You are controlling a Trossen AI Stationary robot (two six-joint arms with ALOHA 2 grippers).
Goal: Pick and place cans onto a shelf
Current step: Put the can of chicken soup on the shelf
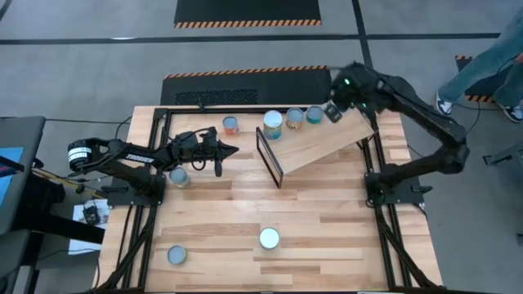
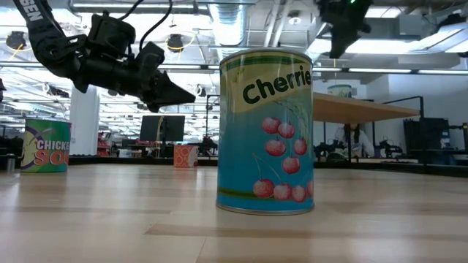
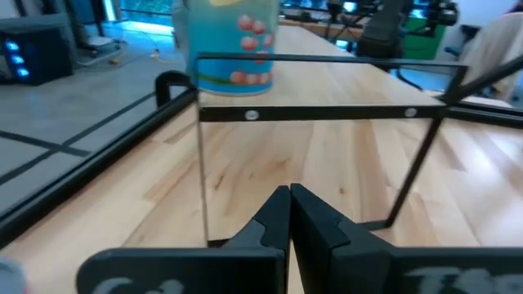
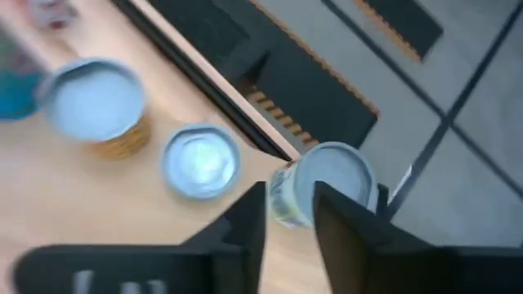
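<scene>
Right pincer (image 1: 333,112) above shelf (image 1: 327,140), fingers apart, can (image 4: 327,184) beyond them on shelf's high end. Left pincer (image 1: 229,150) shut, empty. Cans hard, smooth, slippery; grab round sides.

- eight cans: four on the shelf (image 1: 323,140) (first one (image 1: 273,124)), four on the table (image 1: 327,237)
- one shelf
- two arms
</scene>
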